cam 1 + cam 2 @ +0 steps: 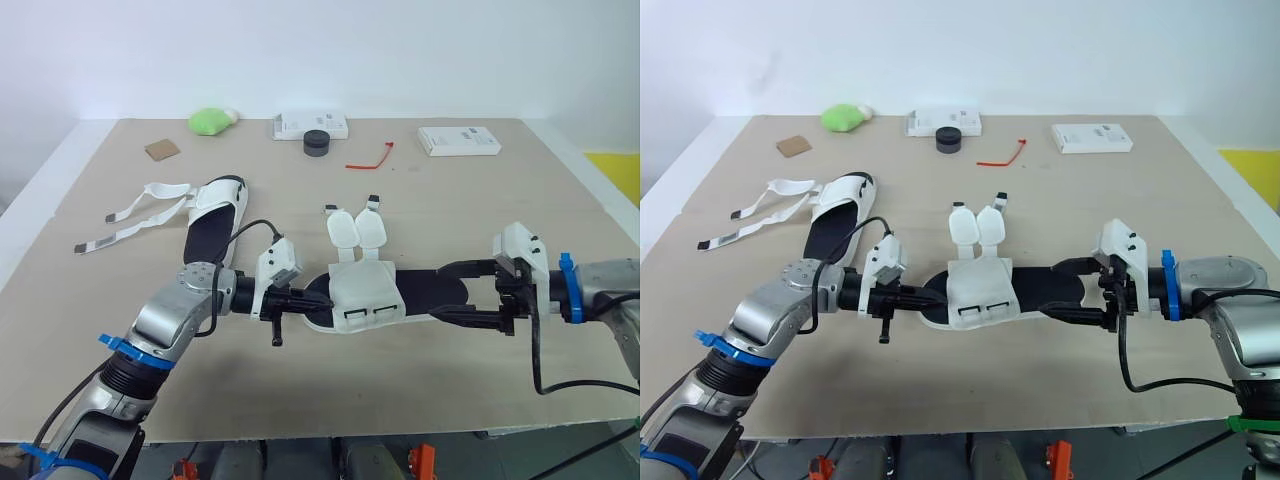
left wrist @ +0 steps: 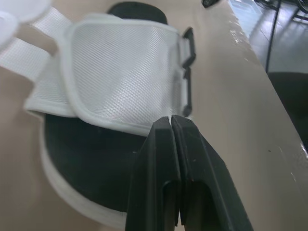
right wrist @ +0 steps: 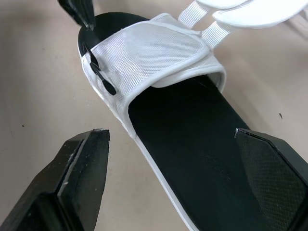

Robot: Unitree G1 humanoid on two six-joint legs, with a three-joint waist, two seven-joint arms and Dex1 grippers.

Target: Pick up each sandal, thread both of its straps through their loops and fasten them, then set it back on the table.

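One sandal (image 1: 365,295), black-soled with a white mesh upper (image 3: 149,57), lies flat in the middle of the table between my two grippers. Its two white straps (image 1: 357,228) are folded back away from the black loops (image 2: 186,72). My left gripper (image 1: 318,300) is shut, and its tips (image 2: 171,120) rest at the toe-side edge of the upper with nothing visible between them. My right gripper (image 1: 442,292) is open, one finger (image 3: 86,154) on each side of the heel end. A second sandal (image 1: 215,225) lies to the back left with its straps (image 1: 140,215) spread loose.
Along the far side are a green lump (image 1: 211,121), a brown card (image 1: 162,150), a white box (image 1: 310,126), a black round object (image 1: 316,142), a red tie (image 1: 370,158) and another white box (image 1: 458,140). The table's front edge (image 1: 350,432) is close.
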